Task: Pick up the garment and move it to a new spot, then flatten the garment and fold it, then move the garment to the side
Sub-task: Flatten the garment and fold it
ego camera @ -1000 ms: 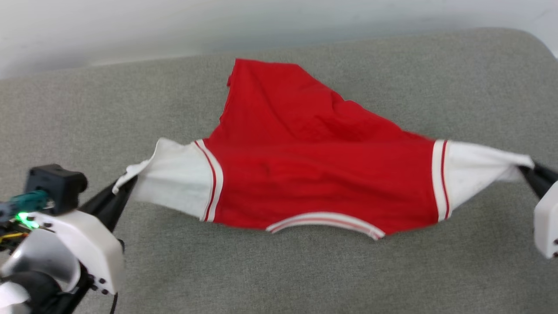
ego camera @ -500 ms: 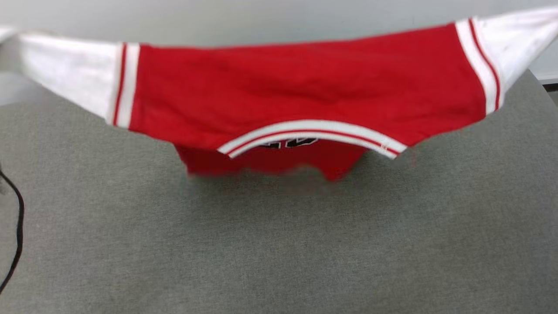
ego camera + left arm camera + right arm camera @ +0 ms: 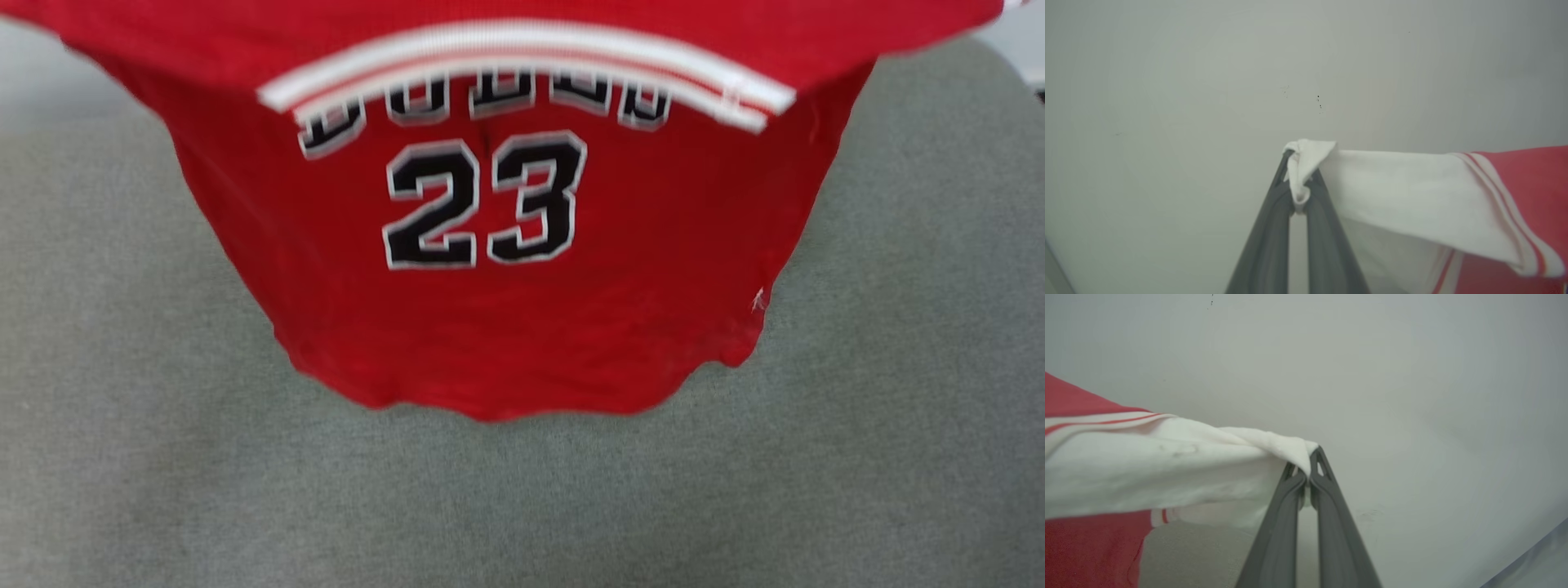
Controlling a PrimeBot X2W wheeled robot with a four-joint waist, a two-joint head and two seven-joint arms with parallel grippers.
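The garment (image 3: 506,327), a red jersey T-shirt with a black-and-white 23 and a striped collar, hangs spread in the air above the grey cushion (image 3: 522,506), its hem lowest. My left gripper (image 3: 1299,185) is shut on the tip of one white sleeve (image 3: 1404,196), seen against a pale wall. Over in the right wrist view, my right gripper (image 3: 1306,471) is shut on the tip of the other white sleeve (image 3: 1167,469). The shirt is stretched between the two grips.
The grey fabric cushion spreads wide below and to both sides of the hanging shirt. A pale wall (image 3: 1208,81) stands behind it.
Both grippers have lifted the garment by its sleeves off the cushion. It rose from being held low, partly on the cushion, to hanging high, and its front with the number now shows.
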